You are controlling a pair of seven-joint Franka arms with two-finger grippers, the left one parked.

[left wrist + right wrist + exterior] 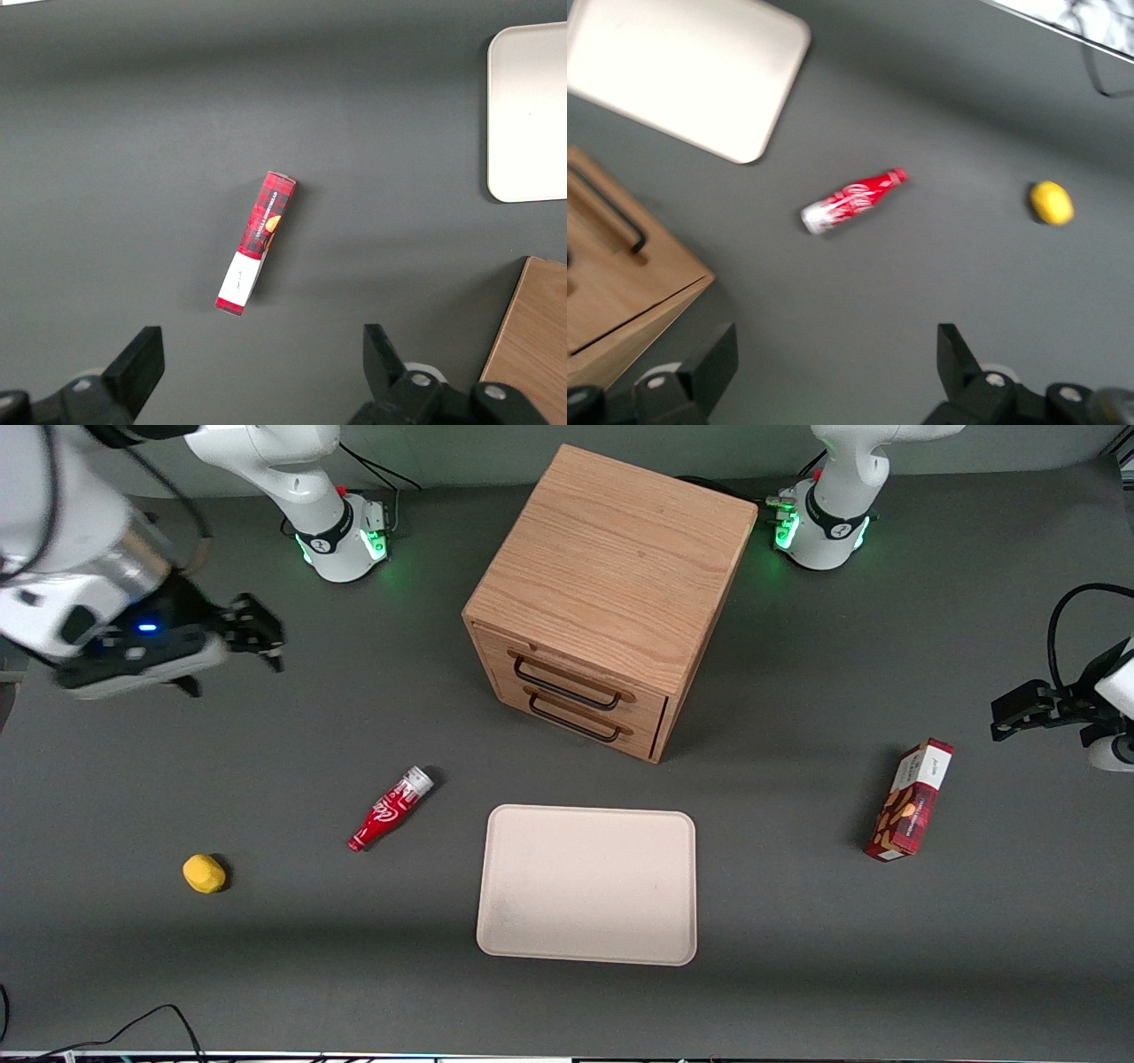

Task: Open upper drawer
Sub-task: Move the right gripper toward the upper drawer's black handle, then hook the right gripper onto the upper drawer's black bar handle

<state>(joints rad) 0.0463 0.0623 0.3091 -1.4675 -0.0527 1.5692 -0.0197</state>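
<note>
The light oak cabinet [611,593] stands mid-table with two drawers in its front. The upper drawer [574,684] is shut flush, and its thin black wire handle [567,684] sits just above the lower drawer's identical handle [574,720]. My gripper [257,633] is open and empty, held above the table toward the working arm's end, well apart from the cabinet. In the right wrist view the open gripper [837,359] hangs over bare table, with a corner of the cabinet [620,274] and one black handle [611,212] in sight.
A red cola bottle [391,808] lies on the table in front of the cabinet; it also shows in the right wrist view [852,200]. A yellow lemon [204,872] lies nearer the front camera. A cream tray [586,885] lies in front of the cabinet. A red snack box [910,800] stands toward the parked arm's end.
</note>
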